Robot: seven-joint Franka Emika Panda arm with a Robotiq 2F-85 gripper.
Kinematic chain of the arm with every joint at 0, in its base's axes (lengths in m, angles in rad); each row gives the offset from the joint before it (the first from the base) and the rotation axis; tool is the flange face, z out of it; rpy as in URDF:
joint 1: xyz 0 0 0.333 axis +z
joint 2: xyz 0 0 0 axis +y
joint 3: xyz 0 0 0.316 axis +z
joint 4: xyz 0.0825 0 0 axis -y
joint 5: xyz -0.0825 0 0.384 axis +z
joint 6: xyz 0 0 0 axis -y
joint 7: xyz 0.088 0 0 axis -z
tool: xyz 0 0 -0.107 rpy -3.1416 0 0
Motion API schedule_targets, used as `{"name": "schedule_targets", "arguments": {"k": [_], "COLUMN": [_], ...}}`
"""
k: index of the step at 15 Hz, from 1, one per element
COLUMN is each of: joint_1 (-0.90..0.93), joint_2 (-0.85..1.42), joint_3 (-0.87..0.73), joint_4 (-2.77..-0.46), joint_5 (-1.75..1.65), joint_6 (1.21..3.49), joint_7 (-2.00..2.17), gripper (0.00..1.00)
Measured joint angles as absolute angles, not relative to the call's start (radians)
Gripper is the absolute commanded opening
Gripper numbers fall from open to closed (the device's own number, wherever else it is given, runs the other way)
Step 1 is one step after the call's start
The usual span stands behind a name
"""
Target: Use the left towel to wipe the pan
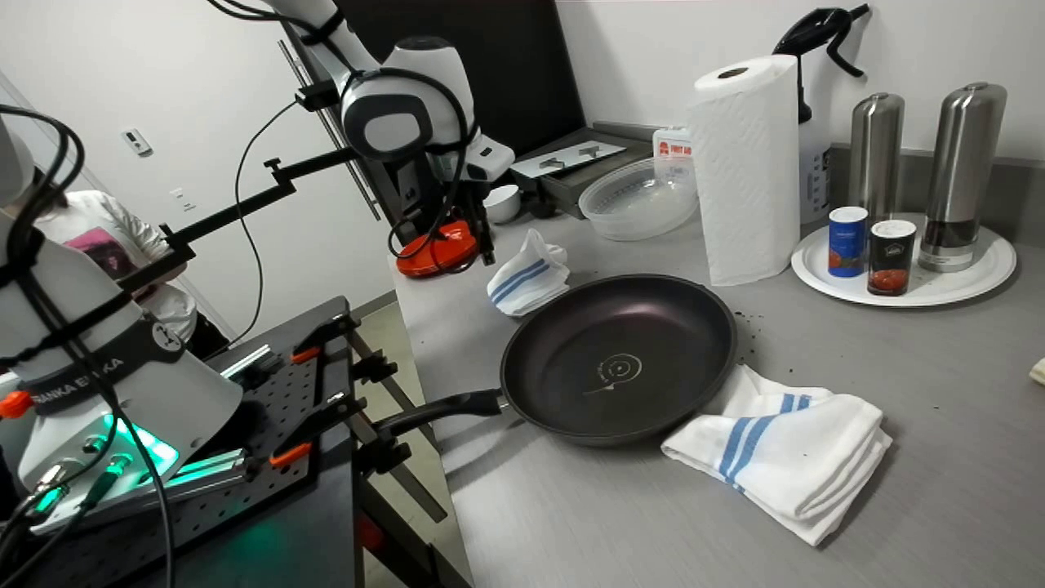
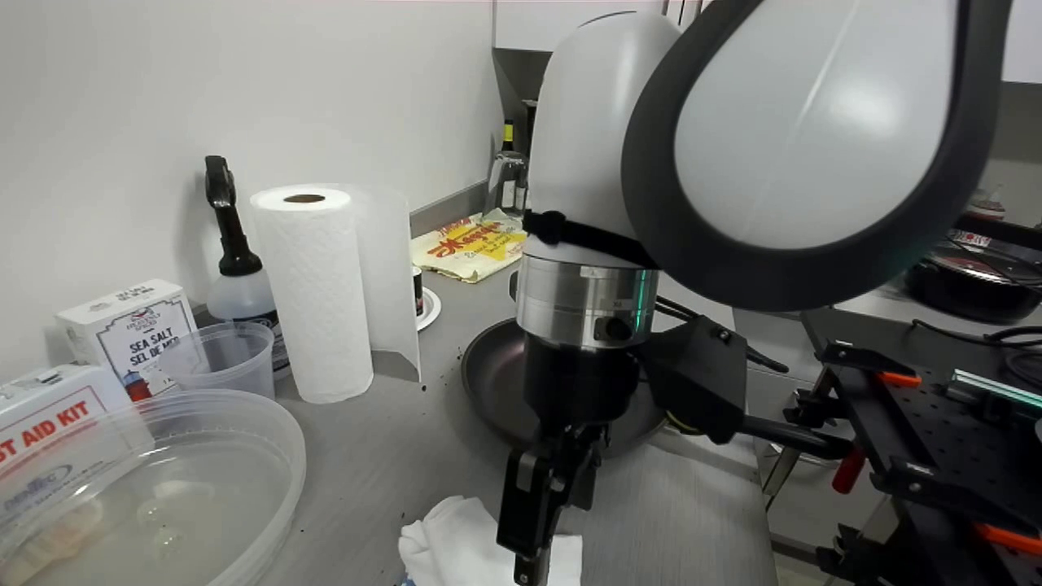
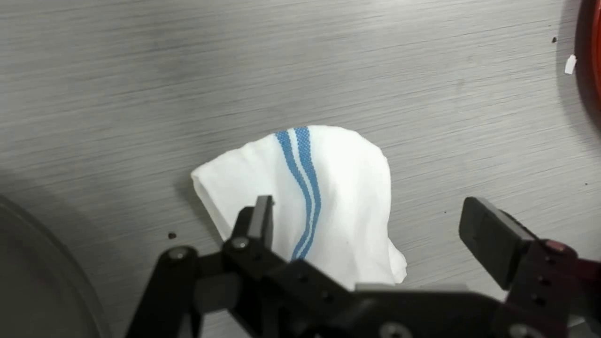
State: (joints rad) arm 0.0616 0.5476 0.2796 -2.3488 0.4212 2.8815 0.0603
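Observation:
The left towel, white with blue stripes, is a small crumpled heap beside the pan in an exterior view point(image 1: 529, 276). It is partly hidden by a finger in an exterior view point(image 2: 452, 541) and lies under the jaws in the wrist view point(image 3: 347, 183). My gripper point(image 3: 368, 225) is open and empty above it, one finger over the cloth and one over bare counter. It shows in both exterior views point(image 1: 469, 245) point(image 2: 558, 529). The dark pan point(image 1: 588, 384) sits flat, handle past the counter edge; its rim shows in the wrist view point(image 3: 51, 281).
A second folded striped towel point(image 1: 784, 457) lies against the pan's other side. A red round object point(image 1: 441, 249) is beyond my gripper. A clear plastic tub point(image 2: 269, 488), a paper towel roll point(image 1: 747, 171) and a plate with shakers point(image 1: 992, 265) stand along the wall side.

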Motion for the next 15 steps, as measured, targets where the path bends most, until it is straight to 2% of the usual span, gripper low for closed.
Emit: {"name": "schedule_targets", "arguments": {"k": [15], "joint_1": [0.06], "joint_2": [0.559], "joint_3": [0.274], "joint_4": [-2.345], "joint_5": [0.42], "joint_6": [2.912], "joint_7": [0.06], "gripper": [1.0]}}
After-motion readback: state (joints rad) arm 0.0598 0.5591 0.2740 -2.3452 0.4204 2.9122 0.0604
